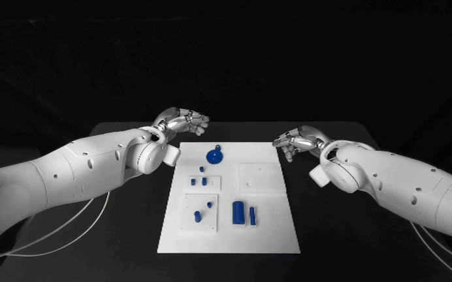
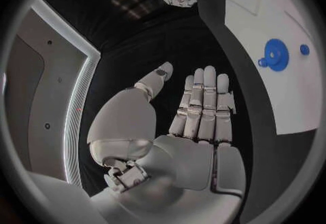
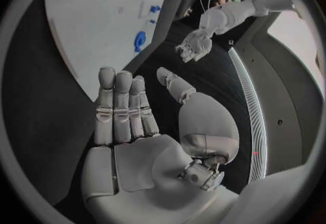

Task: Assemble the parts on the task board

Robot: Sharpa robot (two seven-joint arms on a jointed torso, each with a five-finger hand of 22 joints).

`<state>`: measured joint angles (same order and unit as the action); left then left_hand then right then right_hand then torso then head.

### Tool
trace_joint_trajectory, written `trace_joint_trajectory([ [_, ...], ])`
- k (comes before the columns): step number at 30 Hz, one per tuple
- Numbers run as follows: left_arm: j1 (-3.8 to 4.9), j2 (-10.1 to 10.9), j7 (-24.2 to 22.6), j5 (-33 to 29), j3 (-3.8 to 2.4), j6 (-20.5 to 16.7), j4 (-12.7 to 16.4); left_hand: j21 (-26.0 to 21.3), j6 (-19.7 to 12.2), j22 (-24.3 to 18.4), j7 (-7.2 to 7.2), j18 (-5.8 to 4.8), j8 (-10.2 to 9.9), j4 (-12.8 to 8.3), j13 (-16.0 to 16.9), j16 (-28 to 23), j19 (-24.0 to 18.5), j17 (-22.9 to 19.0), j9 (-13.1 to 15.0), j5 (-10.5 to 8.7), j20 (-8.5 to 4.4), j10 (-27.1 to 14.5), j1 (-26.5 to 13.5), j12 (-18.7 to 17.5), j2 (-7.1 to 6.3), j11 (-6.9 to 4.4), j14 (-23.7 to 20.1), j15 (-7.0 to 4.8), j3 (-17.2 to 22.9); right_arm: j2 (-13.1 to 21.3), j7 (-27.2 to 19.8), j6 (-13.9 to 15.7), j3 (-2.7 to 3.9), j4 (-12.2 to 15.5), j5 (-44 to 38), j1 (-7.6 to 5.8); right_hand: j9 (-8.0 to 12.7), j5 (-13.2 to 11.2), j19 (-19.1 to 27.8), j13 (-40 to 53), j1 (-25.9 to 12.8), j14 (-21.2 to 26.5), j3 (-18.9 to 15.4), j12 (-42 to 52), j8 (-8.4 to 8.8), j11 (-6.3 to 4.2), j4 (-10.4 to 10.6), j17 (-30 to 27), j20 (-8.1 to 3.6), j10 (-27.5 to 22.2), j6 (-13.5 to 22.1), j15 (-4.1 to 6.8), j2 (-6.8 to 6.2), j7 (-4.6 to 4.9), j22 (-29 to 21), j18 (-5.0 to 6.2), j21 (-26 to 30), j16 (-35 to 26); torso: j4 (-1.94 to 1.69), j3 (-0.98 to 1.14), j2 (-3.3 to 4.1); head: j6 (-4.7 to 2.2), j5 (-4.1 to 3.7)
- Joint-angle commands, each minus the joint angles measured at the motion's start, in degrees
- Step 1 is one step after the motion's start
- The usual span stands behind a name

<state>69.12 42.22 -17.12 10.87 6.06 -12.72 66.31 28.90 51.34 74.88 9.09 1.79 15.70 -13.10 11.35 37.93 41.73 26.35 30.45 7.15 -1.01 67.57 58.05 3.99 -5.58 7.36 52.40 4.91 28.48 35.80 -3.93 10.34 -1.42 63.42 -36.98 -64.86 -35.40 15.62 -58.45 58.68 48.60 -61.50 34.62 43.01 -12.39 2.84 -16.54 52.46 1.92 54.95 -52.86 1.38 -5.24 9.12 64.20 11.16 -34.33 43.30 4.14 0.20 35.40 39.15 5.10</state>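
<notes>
The task board point(image 1: 229, 197) lies flat in the middle of the black table point(image 1: 123, 230), its long sides running from near to far. On it, close to the far edge, rests a round blue disc point(image 1: 215, 156) with a small knob beside it. Nearer, on the left half, a small raised plate point(image 1: 202, 181) carries two short blue pegs point(image 1: 198, 181); nearer still, a second raised plate point(image 1: 200, 213) carries two more small blue parts point(image 1: 198, 215). Right of that plate stand a wide blue block point(image 1: 239, 212) and a thin blue bar point(image 1: 253, 215), side by side. A plain square plate point(image 1: 261, 179) sits on the right half.

The left hand point(image 1: 181, 121) hovers just off the board's far-left corner — empty, its fingers apart and lightly curled; the blue disc is near it, to its right and closer in. The right hand point(image 1: 300, 142) hovers just off the board's far-right edge, also empty with fingers spread, and the disc lies to its left, apart from it.
</notes>
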Motion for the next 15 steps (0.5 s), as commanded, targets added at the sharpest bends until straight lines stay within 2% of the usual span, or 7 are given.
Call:
trace_joint_trajectory([
  [1,0.36,-0.3,-1.2,-2.4,-0.08,1.6,-1.7,-1.1,-0.6,-0.2,-0.07,0.41,0.3,0.0,-0.3,-2.3,-1.1,-0.7,0.0,-0.35,0.73,-0.9,-0.5,-0.2,-0.05,0.06,-1.0,0.73,0.4,-1.2,-8.2,-0.9,0.82,-3.5,9.3,-0.04,-0.2,0.5,5.2,-8.8,0.6,3.7,-0.9,-7.4,0.21,1.57,0.4,-4.8,2.64,-2.3,1.6,-3.66,0.29,0.62,-4.3,0.68,6.7,-7.2,-0.12,-0.24,-1.34,-1.62,0.09],
  [2,0.42,-0.5,-1.3,-2.5,-0.09,1.7,-2.5,-1.5,-0.7,-0.3,-0.14,0.45,0.3,0.0,-0.4,-3.2,-1.5,-0.9,0.0,-0.35,1.02,-1.2,-0.5,-0.2,-0.01,0.1,-1.3,1.01,0.5,-1.9,-8.9,-1.4,1.24,-4.9,9.7,-0.03,-0.2,0.7,7.8,-11.4,1.0,5.8,-0.9,-10.0,0.35,2.57,0.7,-6.1,3.4,-3.9,2.1,-4.92,0.26,0.9,-5.4,0.16,8.8,-9.5,-0.16,-0.23,-1.52,-1.86,0.12],
  [4,0.45,-1.1,-1.5,-3.1,-0.1,1.7,-4.1,-2.5,-1.0,-0.6,-0.29,0.39,0.3,-0.1,-0.9,-5.1,-2.5,-1.4,-0.1,-0.34,1.55,-2.1,-0.6,-0.3,0.04,0.04,-2.4,1.48,0.6,-2.9,-10.0,-1.8,1.56,-7.2,10.8,-0.02,0.2,1.3,12.6,-19.5,1.2,9.4,-1.9,-16.7,0.86,4.93,-0.2,-10.1,5.27,-5.2,3.7,-7.55,0.83,1.48,-8.2,-0.91,13.4,-14.9,-0.13,-0.21,-1.8,-2.35,0.23],
  [6,0.44,-1.9,-1.8,-5.4,-0.1,2.6,-6.0,-3.9,-2.1,-0.9,-0.31,0.17,-0.3,-0.1,-1.5,-7.5,-3.8,-2.0,-0.4,-0.33,2.1,-3.0,-0.7,-0.3,0.09,-0.18,-3.7,1.96,0.6,-4.2,-11.1,-2.3,1.91,-9.9,11.0,0.05,1.1,1.7,14.6,-30.1,3.1,10.4,-3.6,-23.0,0.88,5.61,-0.5,-15.2,6.46,-4.2,4.6,-8.47,1.28,1.18,-10.3,-0.61,16.5,-19.5,-0.16,-0.18,-2.26,-2.82,0.25],
  [7,0.43,-2.1,-1.9,-6.6,-0.1,2.9,-6.5,-4.6,-2.5,-1.1,-0.39,-0.01,-0.4,-0.2,-1.9,-8.6,-4.4,-2.4,-0.5,-0.33,2.35,-3.5,-0.7,-0.3,0.09,-0.24,-4.5,2.22,0.6,-4.6,-11.5,-2.5,2.11,-10.9,11.4,0.15,1.5,1.7,16.3,-32.2,2.9,11.7,-4.2,-24.3,1.03,5.86,-0.1,-16.5,7.12,-4.2,5.1,-9.15,1.36,1.11,-11.0,-1.1,17.9,-21.1,-0.15,-0.16,-2.42,-3.02,0.24],
  [11,0.41,-3.0,-2.5,-7.4,-0.11,3.5,-8.0,-7.4,-3.9,-2.0,-0.55,-0.69,-1.0,-0.4,-3.3,-12.4,-7.1,-3.7,-1.0,-0.37,3.53,-5.4,-0.8,-0.3,-0.01,-0.27,-7.7,3.41,0.6,-5.6,-12.2,-3.1,3.11,-13.6,12.9,0.76,2.7,1.7,17.7,-38.7,3.0,12.1,-5.8,-27.6,0.83,5.91,-0.2,-20.3,8.03,-2.6,5.4,-9.45,2.0,0.61,-12.1,-0.85,20.0,-23.5,-0.14,-0.09,-2.56,-3.68,0.32],
  [15,0.39,-3.6,-2.8,-7.9,-0.11,4.1,-9.3,-8.1,-4.3,-2.1,-0.96,-0.79,-1.0,-0.3,-3.9,-13.3,-7.4,-4.1,-1.1,-0.72,3.66,-5.8,-0.9,-0.2,0.1,-0.7,-8.2,3.51,0.3,-6.1,-12.8,-3.7,4.47,-15.1,13.3,1.04,3.8,1.4,18.0,-43.8,3.1,12.2,-6.9,-31.0,0.47,5.99,-0.2,-23.0,8.76,-0.8,5.5,-9.47,2.54,0.22,-13.0,-0.38,21.5,-24.8,-0.26,0.06,-2.73,-4.3,0.3],
])
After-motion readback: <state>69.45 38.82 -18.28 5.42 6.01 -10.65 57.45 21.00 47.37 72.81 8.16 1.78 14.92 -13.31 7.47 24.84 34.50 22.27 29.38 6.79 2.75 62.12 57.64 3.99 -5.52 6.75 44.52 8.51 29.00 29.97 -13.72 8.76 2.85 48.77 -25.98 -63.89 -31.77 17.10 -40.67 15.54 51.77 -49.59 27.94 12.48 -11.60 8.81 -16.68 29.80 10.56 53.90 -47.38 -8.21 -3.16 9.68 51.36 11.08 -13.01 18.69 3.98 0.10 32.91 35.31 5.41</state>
